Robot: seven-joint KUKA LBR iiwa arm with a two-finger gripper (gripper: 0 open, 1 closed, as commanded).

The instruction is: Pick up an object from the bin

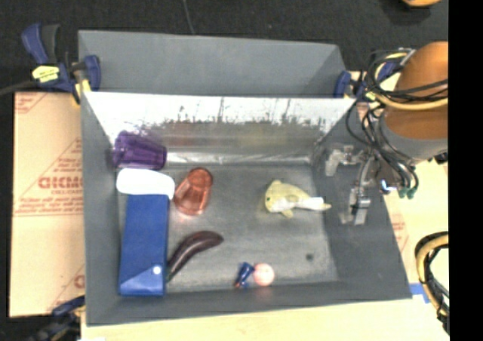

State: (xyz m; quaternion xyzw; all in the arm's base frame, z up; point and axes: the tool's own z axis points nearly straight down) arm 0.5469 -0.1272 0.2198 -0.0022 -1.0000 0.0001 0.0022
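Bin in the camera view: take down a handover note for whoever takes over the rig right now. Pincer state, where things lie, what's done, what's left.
Pincer: open, holding nothing, over the view-right wall of the bin.
Nearest thing: pale yellow toy mid-floor, just view-left of it, untouched.
Others: pink cup, purple cup, blue box, dark curved pod, pink ball.
Done: nothing picked.
Left: close on one thing and lift it out.
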